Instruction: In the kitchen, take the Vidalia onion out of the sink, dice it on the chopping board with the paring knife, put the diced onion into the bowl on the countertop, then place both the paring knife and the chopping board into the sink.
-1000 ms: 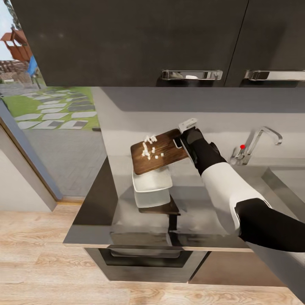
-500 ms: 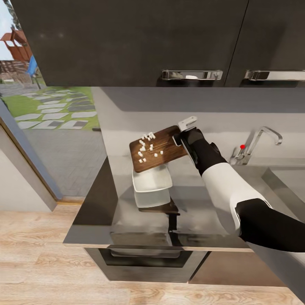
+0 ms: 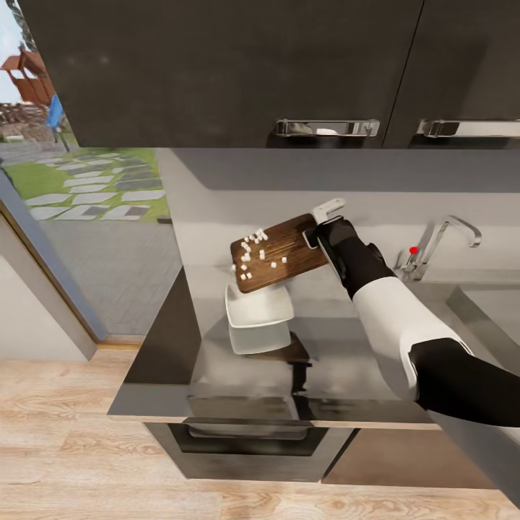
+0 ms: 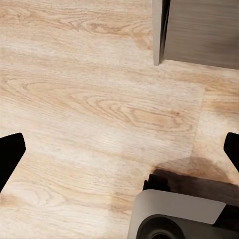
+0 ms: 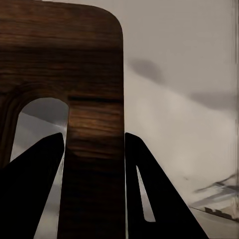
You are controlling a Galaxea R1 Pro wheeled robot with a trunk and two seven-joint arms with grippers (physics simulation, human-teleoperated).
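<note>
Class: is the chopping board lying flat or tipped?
Tipped: the chopping board, held by the right gripper, slopes down toward the bowl.

No lettering anywhere to read.
The dark upper cabinet fronts [image 3: 217,72], the glossy grey worktop [image 3: 339,361], the dark-brown wooden chopping board [image 3: 278,253] and the shallow white square bowl [image 3: 256,307] carry no label, brand, number or sign.

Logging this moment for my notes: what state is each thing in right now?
chopping board: held up, tilted over the bowl
diced onion: white cubes on the board
bowl: on the countertop, looks empty
right gripper: shut on the board's end
left gripper fingers: open over the floor
tap: no water visible
</note>
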